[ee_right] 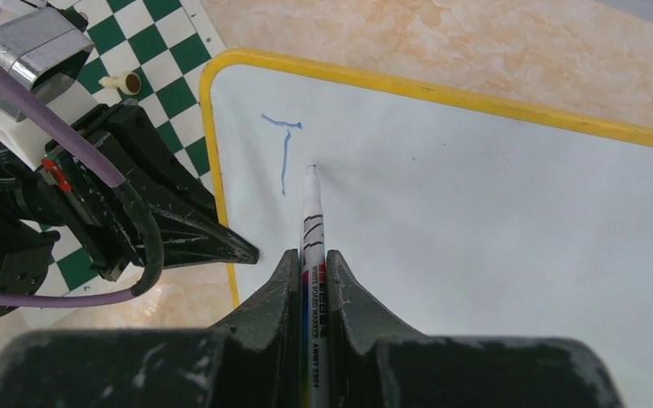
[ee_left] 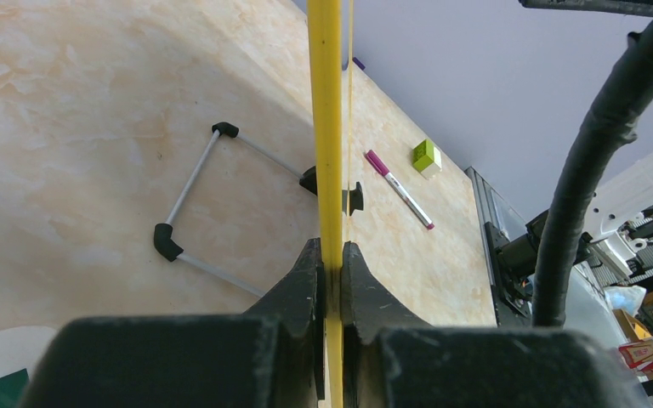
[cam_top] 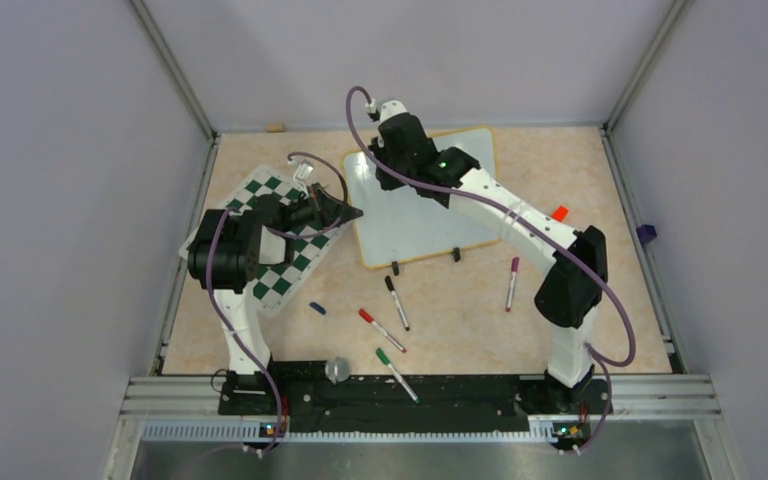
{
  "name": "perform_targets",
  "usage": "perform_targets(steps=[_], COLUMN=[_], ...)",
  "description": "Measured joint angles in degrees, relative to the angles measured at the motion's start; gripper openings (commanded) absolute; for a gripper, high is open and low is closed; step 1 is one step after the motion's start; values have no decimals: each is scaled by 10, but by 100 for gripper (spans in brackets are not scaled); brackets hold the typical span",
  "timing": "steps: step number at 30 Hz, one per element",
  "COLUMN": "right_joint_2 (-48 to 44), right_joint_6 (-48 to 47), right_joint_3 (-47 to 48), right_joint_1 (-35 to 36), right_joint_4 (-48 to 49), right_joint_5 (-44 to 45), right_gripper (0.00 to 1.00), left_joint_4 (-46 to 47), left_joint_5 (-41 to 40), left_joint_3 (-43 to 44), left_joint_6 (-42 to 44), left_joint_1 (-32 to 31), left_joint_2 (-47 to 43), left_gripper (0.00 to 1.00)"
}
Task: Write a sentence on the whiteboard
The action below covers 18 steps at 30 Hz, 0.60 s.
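Whiteboard (cam_top: 410,225) stood tilted up on the table centre, far of the arm bases, long side toward them, two black clips (cam_top: 395,267) on its near edge. Chess mat (cam_top: 280,262) sat just left of it, touching or nearly so, with the left arm over it. Near side of the board: black marker (cam_top: 397,303), red marker (cam_top: 381,330), green marker (cam_top: 397,374), purple marker (cam_top: 511,283), small blue cap (cam_top: 317,308); orange block (cam_top: 560,212) to the right. Left gripper (ee_left: 330,255) was clamped on the board's yellow left rim. Right gripper (ee_right: 310,259) was closed on a white-barrelled marker (ee_right: 312,212), tip on the board just right of the sentence (ee_right: 286,157), so far only a thin blue T-shaped stroke near the far-left corner. Tabletop (cam_top: 580,160) was beige marbled, with plain pale grey walls and metal rails around. From above the right arm covered the board's far part and the writing could not be made out. The left wrist view showed the board edge-on, with a grey wire frame (ee_left: 189,183) past it; whether it touched the board I could not tell.
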Motion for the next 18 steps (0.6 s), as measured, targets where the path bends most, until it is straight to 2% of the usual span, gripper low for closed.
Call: perform_targets(steps=[18], right_joint_2=[11], right_joint_6=[0], right_joint_3=[12], right_joint_1=[0], right_joint_4=[-10], right_joint_5=[21], right_gripper=[0], left_joint_4=[-1], left_joint_5=[0], left_joint_3=[0], left_joint_6=[0], left_joint_1=[0], left_joint_2=[0], left_gripper=[0])
